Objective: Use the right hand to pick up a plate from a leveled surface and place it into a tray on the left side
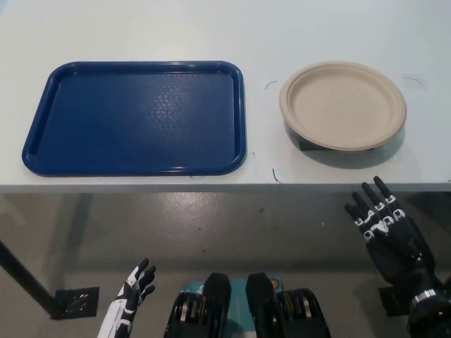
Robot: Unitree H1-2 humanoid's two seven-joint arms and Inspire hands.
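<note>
Left hand (132, 294) at lower left, below table edge, fingers apart, holding nothing. Right hand (390, 236) at lower right, below table edge, fingers spread, empty. Plate (342, 104) on table (211, 32), raised on dark support, right of tray (137, 117), apart.

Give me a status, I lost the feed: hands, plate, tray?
Right hand open, below the table edge, short of the plate. Left hand open, low, idle. Plate untouched on its dark riser. Tray bare; path unobstructed.
</note>
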